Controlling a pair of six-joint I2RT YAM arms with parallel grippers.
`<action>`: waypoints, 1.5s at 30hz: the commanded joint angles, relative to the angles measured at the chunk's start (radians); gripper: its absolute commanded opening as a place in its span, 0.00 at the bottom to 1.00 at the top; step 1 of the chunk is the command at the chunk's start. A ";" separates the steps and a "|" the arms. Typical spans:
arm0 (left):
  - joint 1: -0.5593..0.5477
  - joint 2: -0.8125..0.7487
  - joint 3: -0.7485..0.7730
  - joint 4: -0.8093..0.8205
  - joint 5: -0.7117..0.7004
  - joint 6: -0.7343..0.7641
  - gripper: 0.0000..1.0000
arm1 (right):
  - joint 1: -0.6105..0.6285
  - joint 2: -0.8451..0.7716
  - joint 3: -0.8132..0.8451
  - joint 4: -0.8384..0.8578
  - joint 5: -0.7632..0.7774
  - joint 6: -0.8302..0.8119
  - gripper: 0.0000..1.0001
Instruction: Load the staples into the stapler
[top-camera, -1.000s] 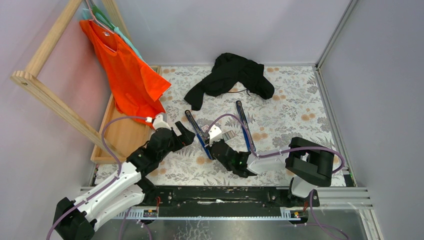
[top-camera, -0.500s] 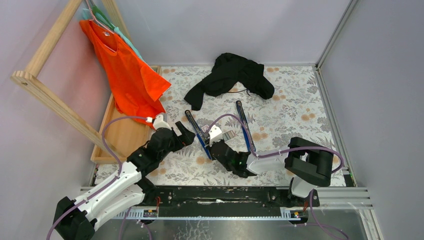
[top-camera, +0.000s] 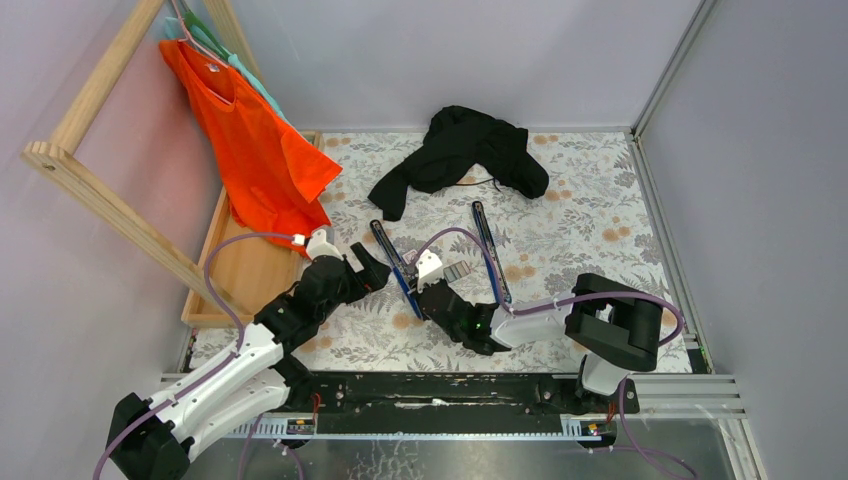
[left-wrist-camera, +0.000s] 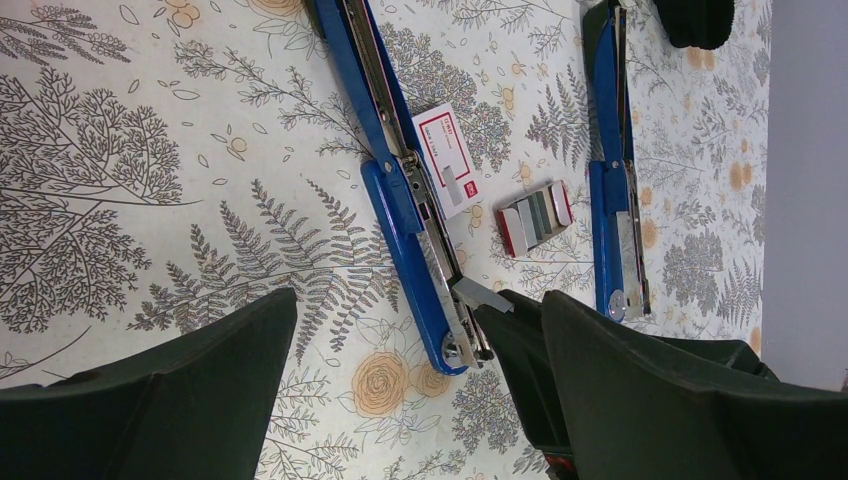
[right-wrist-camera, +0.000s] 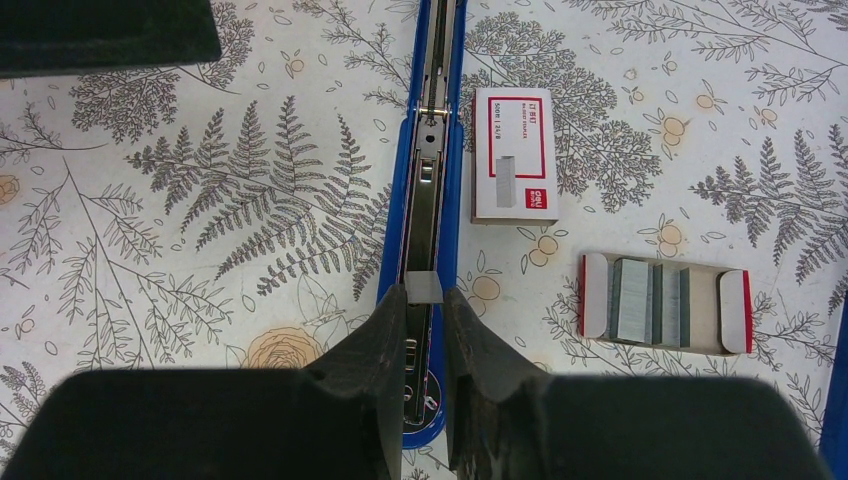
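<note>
Over on the far left, an orange shirt is hanging from a wooden rack. My left fingers are hanging low over the flowered desk, spread wide and gripping nothing, just left of the stapler. That stapler is lying opened out on the desk, blue, with its metal channel facing up. My right fingers are pinching a short grey staple strip between their tips. I'm holding it right over the near end of that channel, lined up with the rail. Whether it's touching the metal, I cannot tell. Just to the right of the stapler, the little white-and-red box is lying flat, close beside the blue edge. Next along, apart from the box, the tray is sitting with grey strips in it and red ends showing. Beyond that, a second blue stapler is lying long and flat. Up at the back of the desk, a black cloth is lying crumpled.
</note>
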 joint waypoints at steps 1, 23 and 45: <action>-0.001 -0.003 -0.011 0.054 -0.008 -0.010 1.00 | 0.009 0.011 0.021 -0.012 -0.005 0.029 0.09; -0.001 0.009 -0.016 0.067 -0.010 -0.023 1.00 | 0.024 -0.064 0.007 0.014 0.056 0.071 0.09; -0.001 0.005 -0.021 0.068 -0.007 -0.027 1.00 | 0.027 -0.018 0.018 -0.012 0.075 0.098 0.08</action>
